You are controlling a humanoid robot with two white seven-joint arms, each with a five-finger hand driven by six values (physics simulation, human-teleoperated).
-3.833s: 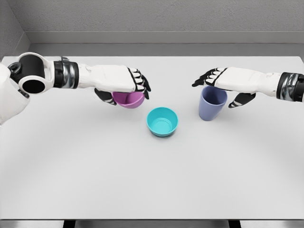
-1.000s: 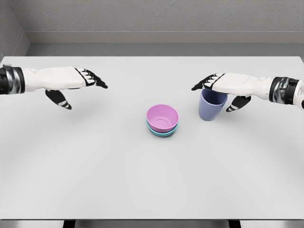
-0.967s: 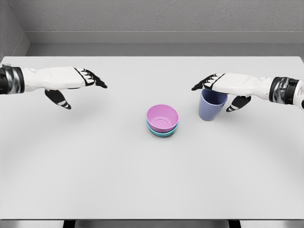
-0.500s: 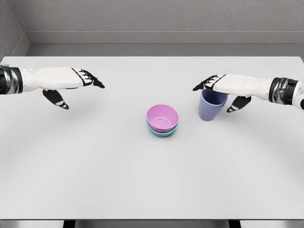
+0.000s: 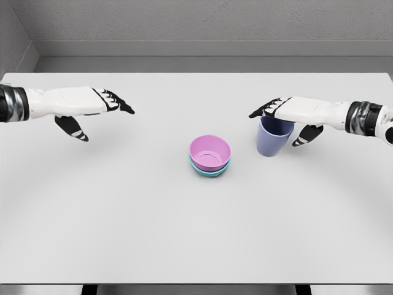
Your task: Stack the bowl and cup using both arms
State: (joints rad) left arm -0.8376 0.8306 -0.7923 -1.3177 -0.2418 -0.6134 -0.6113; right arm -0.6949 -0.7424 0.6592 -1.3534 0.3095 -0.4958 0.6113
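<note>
Right hand [image 5: 293, 114] sits over the blue cup [image 5: 274, 136], fingers draped across the rim at its 12 o'clock, thumb dropped down by the cup's 3 o'clock side — whether the grip is closed on the wall I cannot tell, since the hand covers the contact. Left hand [image 5: 86, 104] hangs at the table's 9 o'clock, fingers relaxed and spread, holding nothing. At centre, the pink bowl [image 5: 210, 152] is nested in the teal bowl [image 5: 209, 170]; only a teal sliver of rim shows beneath. The cup stands upright on the white table [image 5: 184, 233], just beside the bowls at their 2 o'clock. Judgement: bowl stacking looks done; cup step is in hand. Next move calls for a firm grasp, a lift, then a carry toward 8 o'clock — lowering the cup into the pink bowl.
</note>
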